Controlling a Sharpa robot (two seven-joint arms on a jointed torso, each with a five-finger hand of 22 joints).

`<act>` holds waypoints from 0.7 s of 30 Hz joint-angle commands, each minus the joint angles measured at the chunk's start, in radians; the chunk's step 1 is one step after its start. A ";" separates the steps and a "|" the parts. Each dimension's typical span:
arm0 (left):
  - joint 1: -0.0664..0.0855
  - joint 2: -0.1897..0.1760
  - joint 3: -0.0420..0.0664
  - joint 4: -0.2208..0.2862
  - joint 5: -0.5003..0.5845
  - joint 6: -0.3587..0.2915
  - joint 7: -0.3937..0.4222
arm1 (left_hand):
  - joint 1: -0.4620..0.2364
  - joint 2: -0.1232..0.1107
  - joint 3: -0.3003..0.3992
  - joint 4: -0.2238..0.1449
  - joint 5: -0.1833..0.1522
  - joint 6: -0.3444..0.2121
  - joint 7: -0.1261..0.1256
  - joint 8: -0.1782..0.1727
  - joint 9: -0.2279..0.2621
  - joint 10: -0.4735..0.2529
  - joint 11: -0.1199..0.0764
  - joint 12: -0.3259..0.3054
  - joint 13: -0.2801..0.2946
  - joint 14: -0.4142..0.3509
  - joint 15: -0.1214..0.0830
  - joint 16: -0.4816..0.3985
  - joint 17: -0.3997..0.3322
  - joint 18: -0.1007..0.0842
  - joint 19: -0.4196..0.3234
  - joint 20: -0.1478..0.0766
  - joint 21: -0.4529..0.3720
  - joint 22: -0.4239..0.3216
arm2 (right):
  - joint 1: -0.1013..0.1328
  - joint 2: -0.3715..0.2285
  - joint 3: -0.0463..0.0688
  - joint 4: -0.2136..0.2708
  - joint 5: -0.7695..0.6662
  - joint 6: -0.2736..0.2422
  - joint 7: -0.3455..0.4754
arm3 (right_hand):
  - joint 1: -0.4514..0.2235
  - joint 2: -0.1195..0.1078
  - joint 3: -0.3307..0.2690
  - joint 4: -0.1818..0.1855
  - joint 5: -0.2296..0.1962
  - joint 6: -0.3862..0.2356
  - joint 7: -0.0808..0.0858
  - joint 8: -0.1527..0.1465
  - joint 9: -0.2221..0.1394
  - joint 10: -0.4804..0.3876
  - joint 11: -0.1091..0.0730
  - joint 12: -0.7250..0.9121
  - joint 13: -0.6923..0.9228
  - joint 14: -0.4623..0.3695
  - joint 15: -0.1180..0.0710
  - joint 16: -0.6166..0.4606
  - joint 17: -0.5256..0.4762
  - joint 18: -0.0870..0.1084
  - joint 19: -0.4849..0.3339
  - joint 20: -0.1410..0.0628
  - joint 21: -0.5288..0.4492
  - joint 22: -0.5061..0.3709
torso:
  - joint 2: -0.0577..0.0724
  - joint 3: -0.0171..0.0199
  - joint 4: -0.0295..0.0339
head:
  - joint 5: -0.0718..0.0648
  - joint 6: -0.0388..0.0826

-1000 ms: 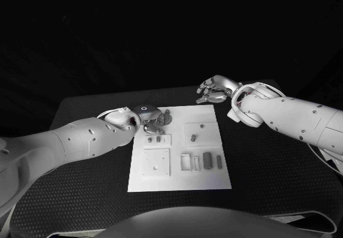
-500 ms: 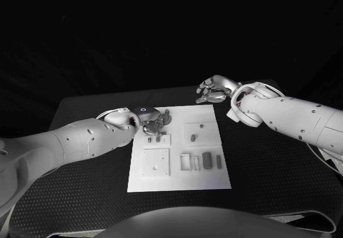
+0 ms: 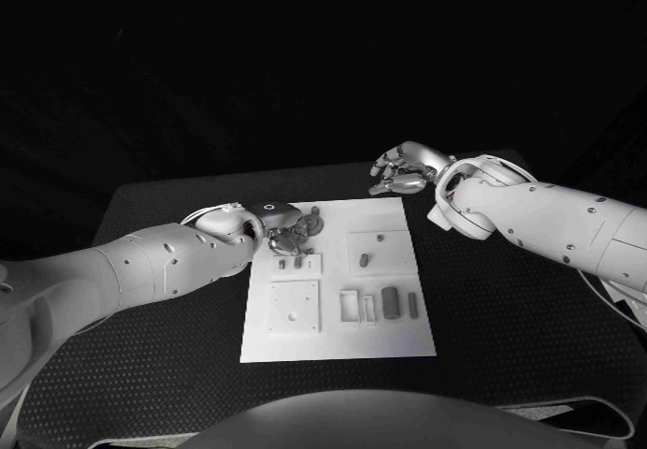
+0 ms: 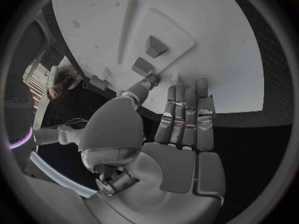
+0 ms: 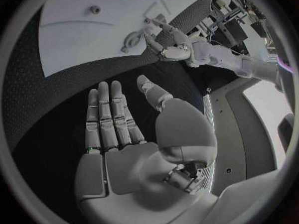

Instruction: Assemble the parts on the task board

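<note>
The white task board (image 3: 337,341) lies in the middle of the black table. Small grey parts stand in it: two short pieces (image 3: 290,264) in a raised block near its left edge, a dark cylinder (image 3: 390,302) beside narrow slots, and a small peg (image 3: 364,259) on another block. My left hand (image 3: 286,229) hovers over the board's far left corner with fingers spread, holding nothing. In the left wrist view its fingers (image 4: 186,112) reach straight to the board (image 4: 206,30) edge, the thumb near two wedge parts (image 4: 149,55). My right hand (image 3: 402,171) is open beyond the board's far edge.
A square plate with holes (image 3: 294,307) sits at the board's near left. In the right wrist view my right hand (image 5: 124,134) lies flat and open above black table mat, with the board (image 5: 81,35) and the left hand (image 5: 165,42) ahead.
</note>
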 commanded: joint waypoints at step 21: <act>-0.002 0.031 -0.007 -0.007 0.014 0.053 -0.003 | 0.012 0.078 0.003 -0.005 0.000 0.032 -0.015 0.019 0.005 0.028 -0.009 0.010 0.000 0.014 -0.012 0.012 0.000 0.005 0.015 -0.008 -0.005 0.021 | 0.000 0.004 0.001 -0.001 0.000 0.006 0.009 | -0.004 0.008 -0.003 0.000 0.001 0.007 0.002 0.007 -0.001 -0.011 -0.007 0.007 -0.003 0.009 -0.001 -0.007 0.003 0.006 0.002 0.006 -0.004 0.002 | 0.000 0.0003 -0.0006 | -0.001 0.000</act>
